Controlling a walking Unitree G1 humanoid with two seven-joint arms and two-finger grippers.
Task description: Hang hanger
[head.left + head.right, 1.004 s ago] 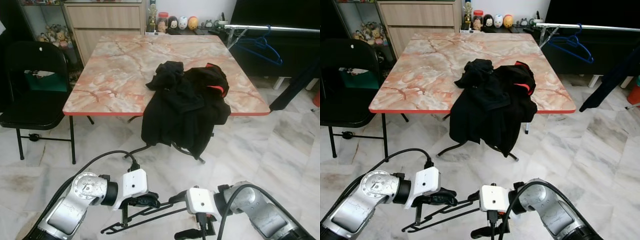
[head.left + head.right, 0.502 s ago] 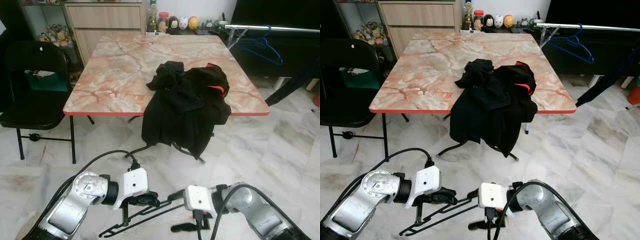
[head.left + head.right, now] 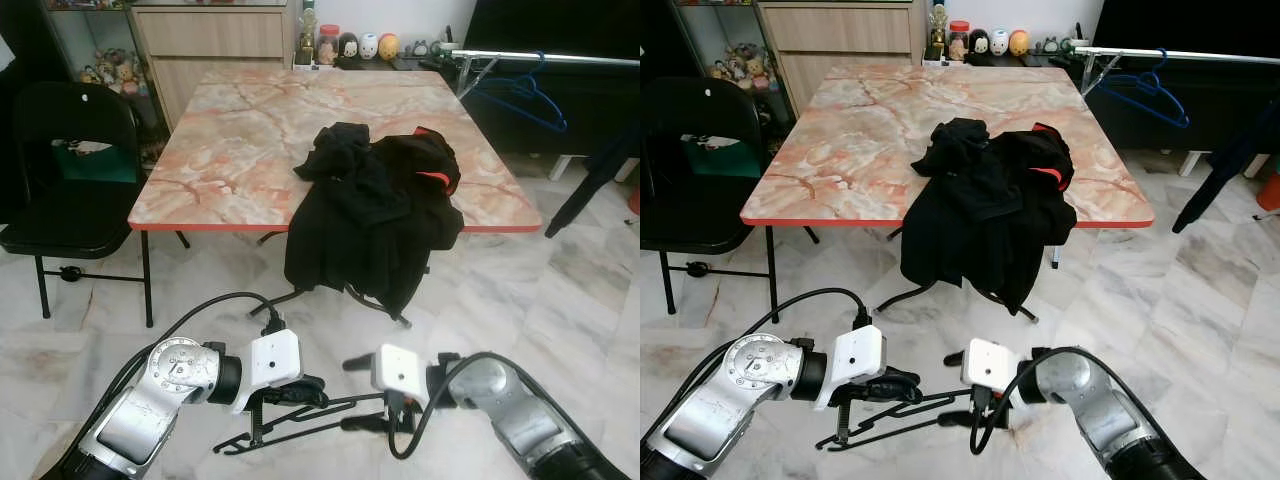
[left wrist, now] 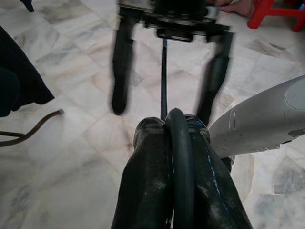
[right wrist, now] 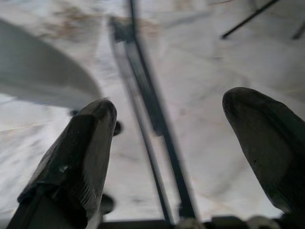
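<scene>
The thin black wire hanger (image 3: 300, 420) hangs low over the pale marble floor (image 3: 560, 300) in front of the robot, stretched between its two arms; the left gripper (image 3: 300, 393) has its two black fingers (image 4: 147, 181) pressed together on the hanger's hook, which shows in the left wrist view as a dark loop squeezed between them; the hanger's straight bars run from there towards the right gripper (image 3: 362, 393), whose long fingers (image 5: 81, 148) stand spread wide apart, one above and one below the hanger's end, with the bars passing through the gap and touching neither finger as far as can be seen; the right wrist view is blurred, so the exact end of the hanger is hard to make out; beyond the arms, a heap of black clothing with a red trim (image 3: 375, 215) lies on the pink marble-patterned square table (image 3: 240, 130) and drapes over its near edge; a blue hanger (image 3: 520, 90) hangs on a silver rail (image 3: 560, 57) at the far right, the rail cut off by the frame; a black folding chair (image 3: 65, 170) stands to the left; no writing can be read.
</scene>
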